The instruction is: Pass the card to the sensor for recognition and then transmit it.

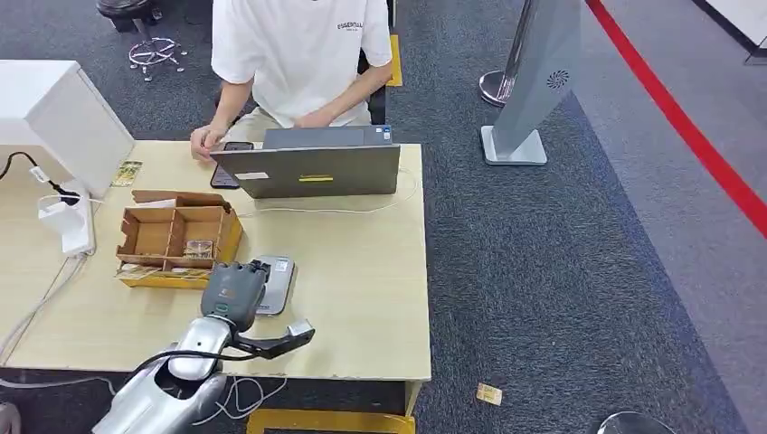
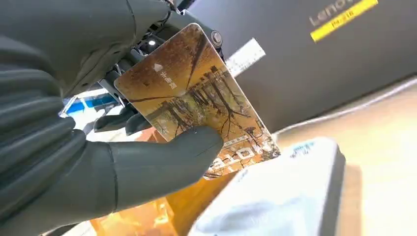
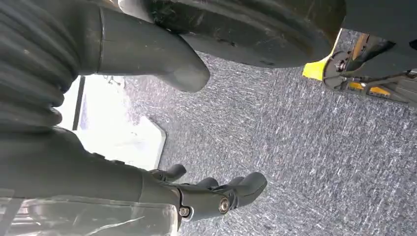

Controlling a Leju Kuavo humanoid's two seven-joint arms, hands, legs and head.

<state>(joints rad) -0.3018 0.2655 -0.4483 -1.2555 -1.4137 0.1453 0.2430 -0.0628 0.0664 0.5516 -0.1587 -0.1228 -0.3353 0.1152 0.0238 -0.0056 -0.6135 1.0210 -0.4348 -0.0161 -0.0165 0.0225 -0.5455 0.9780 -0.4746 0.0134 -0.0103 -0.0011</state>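
My left hand [image 1: 233,294] hovers at the left edge of the grey sensor pad [image 1: 276,282] on the wooden table [image 1: 362,298]. It pinches a brown card [image 2: 196,105] printed with trees between thumb [image 2: 162,164] and fingers. The card hangs just above the white-grey sensor [image 2: 275,196], close to it; I cannot tell if they touch. My right hand [image 3: 196,196] hangs over grey carpet, fingers loosely curled, holding nothing.
A cardboard tray [image 1: 176,237] with cards sits left of the sensor. An open laptop [image 1: 312,167] stands behind it, with a person in a white shirt [image 1: 298,54] seated there. A white box [image 1: 54,113], a power strip [image 1: 68,221] and cables lie left. A card [image 1: 489,393] lies on the carpet.
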